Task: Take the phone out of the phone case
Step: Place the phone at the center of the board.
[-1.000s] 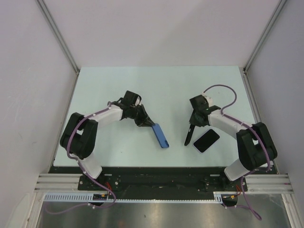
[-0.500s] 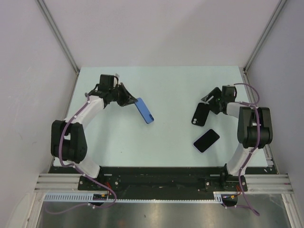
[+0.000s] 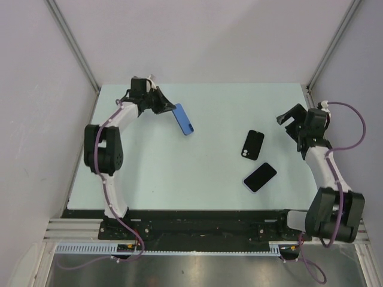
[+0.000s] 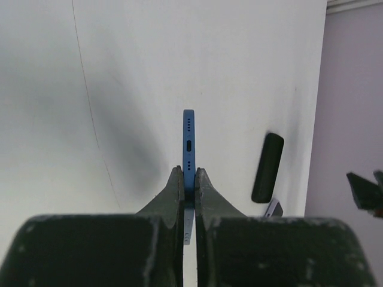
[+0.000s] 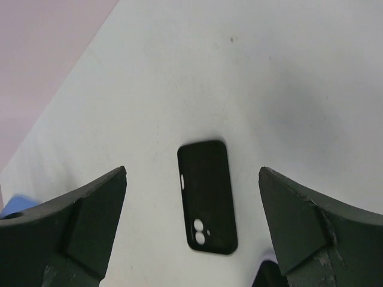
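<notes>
The blue phone (image 3: 184,119) is held on edge above the table just left of the middle, its port end (image 4: 189,143) pointing away from my left gripper (image 3: 169,109), which is shut on it (image 4: 188,173). The empty black phone case (image 3: 253,144) lies flat on the table right of centre, camera holes showing (image 5: 207,196). My right gripper (image 3: 294,127) hangs to the right of the case, open wide, with nothing between its fingers (image 5: 192,170). The case also shows in the left wrist view (image 4: 267,167).
A second phone (image 3: 260,177) with a dark screen and pale edge lies just in front of the case. The pale green table (image 3: 209,173) is walled by white panels on three sides. Both arm bases sit at the near edge.
My right gripper opened and let go of the black case, which now lies flat, and the arm drew back to the right. My left arm carried the blue phone farther back and left.
</notes>
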`<state>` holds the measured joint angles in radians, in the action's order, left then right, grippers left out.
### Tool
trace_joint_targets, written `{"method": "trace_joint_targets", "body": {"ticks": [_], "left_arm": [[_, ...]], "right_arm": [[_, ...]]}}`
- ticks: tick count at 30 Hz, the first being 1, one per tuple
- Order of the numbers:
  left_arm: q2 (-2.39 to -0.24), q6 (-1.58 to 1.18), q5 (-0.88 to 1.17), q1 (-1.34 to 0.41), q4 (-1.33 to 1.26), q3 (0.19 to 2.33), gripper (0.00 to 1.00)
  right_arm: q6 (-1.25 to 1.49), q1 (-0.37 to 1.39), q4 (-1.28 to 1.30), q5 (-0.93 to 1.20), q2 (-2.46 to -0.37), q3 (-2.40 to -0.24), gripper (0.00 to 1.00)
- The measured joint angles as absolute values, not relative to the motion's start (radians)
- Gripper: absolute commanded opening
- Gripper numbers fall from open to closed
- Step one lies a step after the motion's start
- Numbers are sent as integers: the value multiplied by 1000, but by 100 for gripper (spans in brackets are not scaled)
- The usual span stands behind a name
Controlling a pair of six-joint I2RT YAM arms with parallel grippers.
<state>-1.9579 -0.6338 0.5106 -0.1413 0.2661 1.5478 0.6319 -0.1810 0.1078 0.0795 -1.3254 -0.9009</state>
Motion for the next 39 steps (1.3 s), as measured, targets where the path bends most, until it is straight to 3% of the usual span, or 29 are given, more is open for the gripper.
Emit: {"method": "trace_joint_targets", "body": {"ticks": [7,11,13,14,17,19,27,39], "left_arm": [[-2279,-753,649,-117,110,1719,1],[-2363,-833,706,-117,43,1775,39],[-2386,-860,723,-117,14,1798,53],[-2391,-864,730,-118,6,1806,67],[-2395,-883,748,-118,-17,1809,91],[-2395,-879,752,-118,-23,1808,98],[-2278,-788,708,-120,58,1674,100],[-1728,-557,469,-122,221,1416,100]], "right_arm": [[606,-178,235,141,-1020,-674,98],[605,-148,389,130,-916,-594,99],[607,-104,463,102,-905,-587,100],[610,-84,488,86,-906,-586,100],[656,30,567,21,-912,-585,100],[713,112,599,-23,-922,-585,100],[982,302,682,-196,-1069,-585,100],[1152,333,662,-255,-1283,-632,100]]}}
